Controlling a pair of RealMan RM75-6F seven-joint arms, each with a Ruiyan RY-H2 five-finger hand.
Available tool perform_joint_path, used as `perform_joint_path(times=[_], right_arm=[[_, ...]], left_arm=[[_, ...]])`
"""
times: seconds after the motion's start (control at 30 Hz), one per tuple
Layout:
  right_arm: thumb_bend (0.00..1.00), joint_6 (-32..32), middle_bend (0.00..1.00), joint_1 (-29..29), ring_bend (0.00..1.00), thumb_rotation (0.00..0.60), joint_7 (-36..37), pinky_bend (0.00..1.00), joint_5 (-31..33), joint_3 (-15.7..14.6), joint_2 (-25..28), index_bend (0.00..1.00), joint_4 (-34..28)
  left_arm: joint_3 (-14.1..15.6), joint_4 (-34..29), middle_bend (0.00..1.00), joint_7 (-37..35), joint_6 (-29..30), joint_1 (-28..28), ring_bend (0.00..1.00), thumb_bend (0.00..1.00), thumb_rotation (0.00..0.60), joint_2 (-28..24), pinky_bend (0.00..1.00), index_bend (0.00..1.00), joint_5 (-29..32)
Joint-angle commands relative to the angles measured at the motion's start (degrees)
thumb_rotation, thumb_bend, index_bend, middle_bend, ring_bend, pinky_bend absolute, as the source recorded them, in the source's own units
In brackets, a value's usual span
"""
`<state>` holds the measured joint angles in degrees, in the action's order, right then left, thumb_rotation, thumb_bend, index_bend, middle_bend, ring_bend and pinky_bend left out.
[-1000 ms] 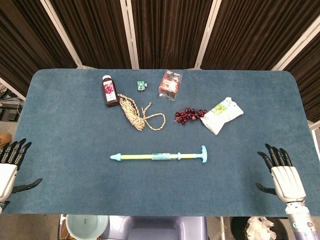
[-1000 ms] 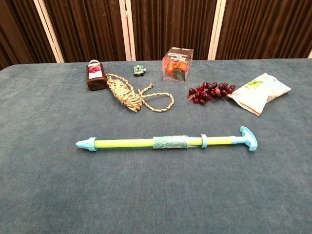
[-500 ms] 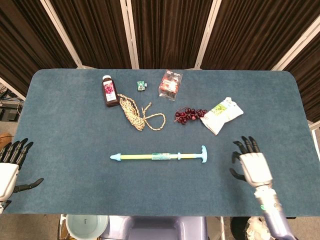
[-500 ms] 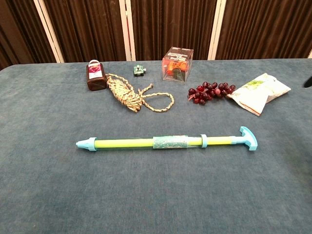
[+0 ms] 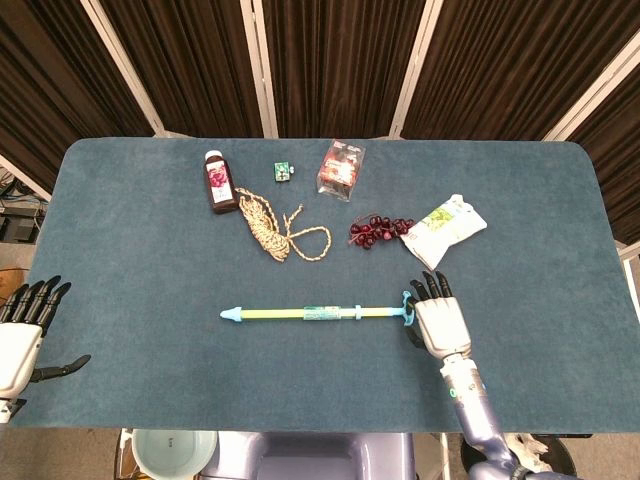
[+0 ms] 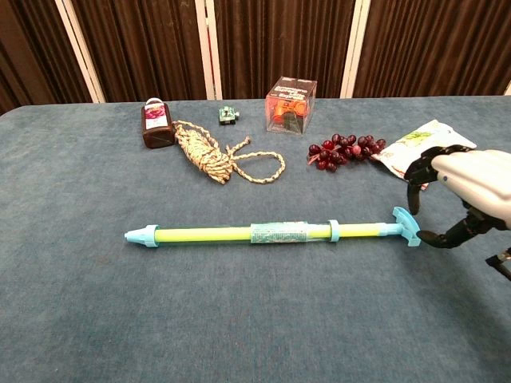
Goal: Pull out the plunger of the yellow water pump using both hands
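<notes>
No text can be read anywhere. The bottle (image 5: 220, 181) near the table's far edge bears a label with a red picture, its words too small to make out. The white bag (image 5: 444, 229) toward the right edge has green print, illegible. The pump (image 5: 318, 314) carries a pale band at mid-length, its print blurred

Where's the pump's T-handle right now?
In both views the T-handle is at the pump's right end, beside the open right robot hand, just nearer than the grapes.
</notes>
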<state>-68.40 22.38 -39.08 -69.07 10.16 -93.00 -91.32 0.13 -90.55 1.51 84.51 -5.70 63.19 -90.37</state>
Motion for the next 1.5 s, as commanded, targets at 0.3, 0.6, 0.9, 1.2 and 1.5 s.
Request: perform_joint_path(times=[0.3, 0.6, 0.9, 1.2, 1.5], right_arm=[[0.37, -0.3, 0.22, 1.9, 0.06, 0.6, -1.7, 0.05, 3.8, 1.2, -4.7, 0.46, 2.7], [0.39, 0.0, 0.21, 3.2, 0.06, 0.6, -3.0, 0.05, 6.0, 1.0, -8.2, 0.46, 5.3], [0.4, -0.3, 0.21, 4.3, 0.06, 0.6, -2.8, 0.05, 6.5, 1.2, -10.4, 0.45, 7.6], [0.39, -0.5, 0.21, 4.6, 0.06, 0.6, -2.0, 0.05, 7.1, 1.1, -11.2, 0.44, 9.4], [0.4, -0.2, 0.21, 4.2, 0.06, 0.6, -1.1, 0.05, 8.1, 0.2, -11.7, 0.55, 11.3]], left_arm=[[-0.1, -0.1, 0.0, -0.6, -0.4, -0.1, 0.0, 0.0, 0.6, -0.2, 0.0, 0.0, 0.5], [-0.1, -0.2, 0.0, -0.8, -0.5, -0.1, 0.0, 0.0, 0.6, -0.3, 0.0, 0.0, 0.7], [-0.1, -0.3, 0.0, -1.0, -0.7, -0.3, 0.0, 0.0, 0.6, -0.3, 0.0, 0.0, 0.9], [-0.1, -0.3, 0.0, -1.0, -0.8, -0.3, 0.0, 0.0, 0.6, -0.3, 0.0, 0.0, 1.0], [-0.1, -0.4, 0.0, -0.9, -0.6, -0.2, 0.0, 0.0, 0.6, -0.3, 0.0, 0.0, 1.0]])
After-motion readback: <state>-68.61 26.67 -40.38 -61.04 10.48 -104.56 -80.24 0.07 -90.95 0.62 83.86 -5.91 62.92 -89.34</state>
